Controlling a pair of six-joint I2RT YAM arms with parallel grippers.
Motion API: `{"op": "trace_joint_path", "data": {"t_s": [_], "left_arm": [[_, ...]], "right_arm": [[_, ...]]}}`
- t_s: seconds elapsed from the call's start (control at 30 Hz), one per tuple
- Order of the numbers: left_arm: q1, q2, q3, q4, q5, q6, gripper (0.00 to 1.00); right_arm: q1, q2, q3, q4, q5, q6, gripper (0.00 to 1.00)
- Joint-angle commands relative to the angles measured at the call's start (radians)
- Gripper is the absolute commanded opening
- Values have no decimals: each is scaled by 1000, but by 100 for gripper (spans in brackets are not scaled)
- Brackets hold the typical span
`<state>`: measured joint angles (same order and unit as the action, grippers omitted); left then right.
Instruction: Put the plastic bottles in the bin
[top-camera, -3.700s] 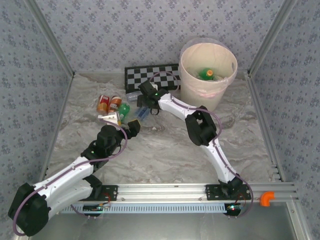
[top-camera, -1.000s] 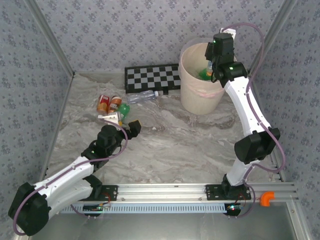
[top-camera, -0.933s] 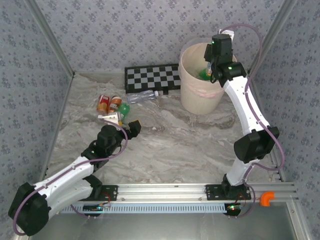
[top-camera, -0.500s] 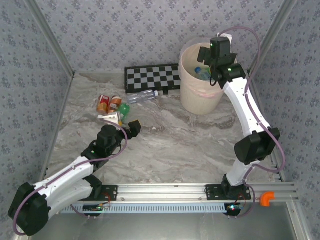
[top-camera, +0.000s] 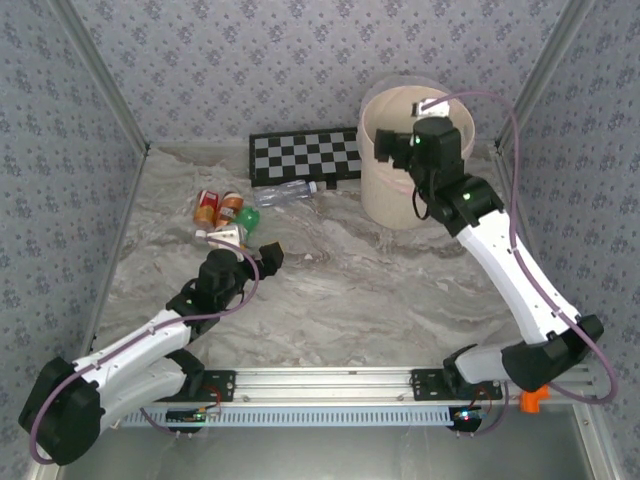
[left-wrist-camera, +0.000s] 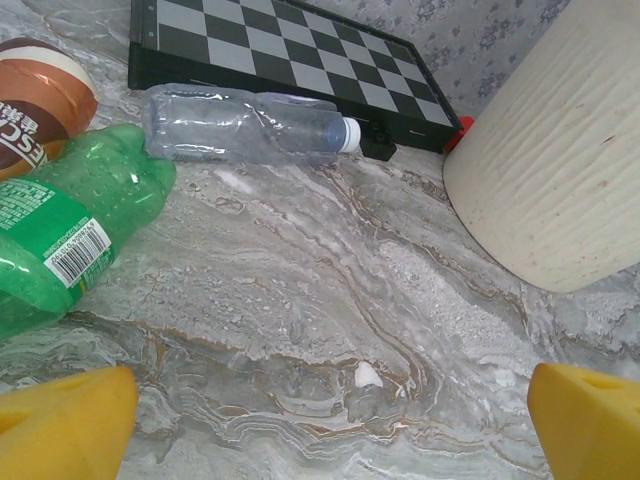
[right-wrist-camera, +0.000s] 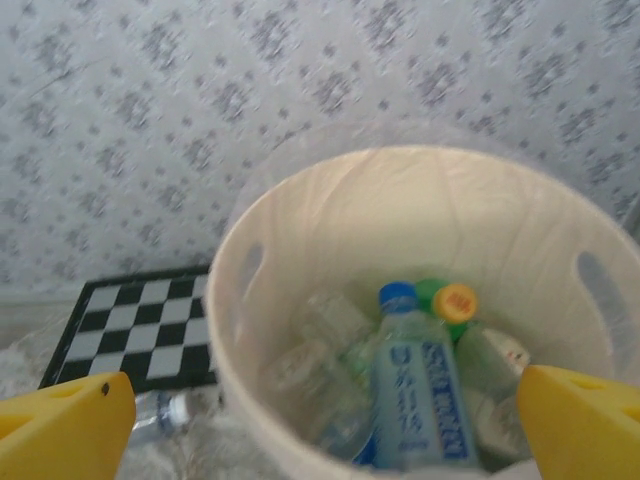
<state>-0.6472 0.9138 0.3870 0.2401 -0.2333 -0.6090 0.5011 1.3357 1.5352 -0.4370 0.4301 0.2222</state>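
Right tool (top-camera: 385, 148) backed off bin (top-camera: 390, 203) (marbled tabletop (top-camera: 380, 290)).

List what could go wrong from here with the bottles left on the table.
1. The clear bottle lies close along the checkerboard edge; the open left tool could catch the board or roll the bottle.
2. The green bottle lies right beside a brown-labelled bottle; gripping one may shove the other.
3. The open right tool hangs by the bin rim; swinging away, it might clip the rim.
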Motion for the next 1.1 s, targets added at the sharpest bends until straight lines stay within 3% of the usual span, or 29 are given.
{"op": "trace_joint_path", "data": {"t_s": [0.0, 0.1, 0.23, 0.37, 0.7, 1.07], "left_arm": [[2, 9, 32, 24, -24, 41, 100], [2, 12, 41, 18, -63, 89, 100], [4, 31, 47, 1, -202, 115, 100], [17, 34, 73, -52, -230, 133, 100], [134, 129, 169, -248, -194, 87, 100], [299, 305, 253, -287, -85, 114, 99]], "right_arm": [[44, -49, -90, 56, -8, -27, 100], [81, -84, -181, 89, -52, -25, 100], [115, -122, -294, 135, -85, -18, 100], [121, -191, -464, 238, -122, -14, 100], [110, -306, -811, 558, -221, -7, 100], [109, -331, -979, 750, -264, 29, 100]]}}
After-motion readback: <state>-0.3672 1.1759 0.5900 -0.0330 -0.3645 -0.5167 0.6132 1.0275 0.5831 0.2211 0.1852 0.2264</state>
